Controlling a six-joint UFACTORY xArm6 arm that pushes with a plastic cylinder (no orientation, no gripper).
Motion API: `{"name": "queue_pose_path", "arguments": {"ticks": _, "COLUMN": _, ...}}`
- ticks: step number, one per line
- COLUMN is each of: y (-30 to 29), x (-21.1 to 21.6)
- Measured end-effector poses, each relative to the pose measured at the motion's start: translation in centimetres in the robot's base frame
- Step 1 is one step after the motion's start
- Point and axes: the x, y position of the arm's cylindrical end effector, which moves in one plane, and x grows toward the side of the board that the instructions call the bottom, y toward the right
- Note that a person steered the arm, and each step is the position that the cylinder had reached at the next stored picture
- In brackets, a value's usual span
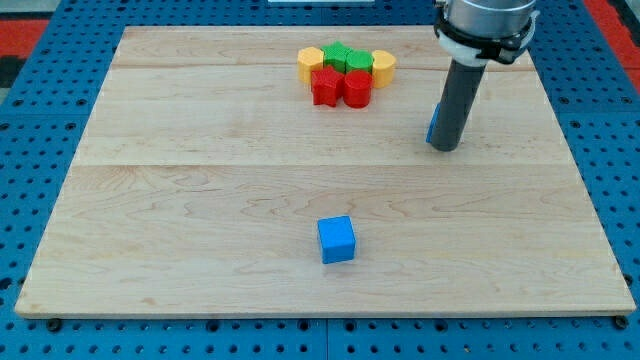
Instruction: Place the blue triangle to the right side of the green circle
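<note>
The counter [200,200] is a light wooden board and it lies on a blue base with many small holes [30,150]. The arm carries no gripper, so nothing is clenched or grasped; it ends only in a straight dark rod [455,100]. My tip [445,148] stands on the board in the upper right part of the view.

Just beside the rod, on its left edge, a thin blue piece [432,122] shows. The rod hides most of it, so I cannot tell its shape; it may be the blue triangle. It seems to touch the rod or to be very close to it.

Near the view's top, around the middle, six blocks stand tightly together. There is a yellow block [309,62] at the left end and another yellow block [384,66] at the right end. Between them are two green blocks: a green star-like block [334,55] and a green round block [358,61], which I take for the green circle. In front of these, toward the view's bottom, are two red blocks [325,86] [357,87], side by side and touching.

The tip and the hidden blue piece are to the right of this group and a little lower, apart from it.

A blue cube [336,240] lies alone in the lower middle of the board, well apart from all the others.
</note>
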Motion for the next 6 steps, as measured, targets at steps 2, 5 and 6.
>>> {"name": "queue_pose_path", "arguments": {"ticks": 2, "y": 3.6, "x": -5.8}}
{"name": "queue_pose_path", "arguments": {"ticks": 5, "y": 6.8, "x": -8.5}}
{"name": "queue_pose_path", "arguments": {"ticks": 6, "y": 3.5, "x": -7.0}}
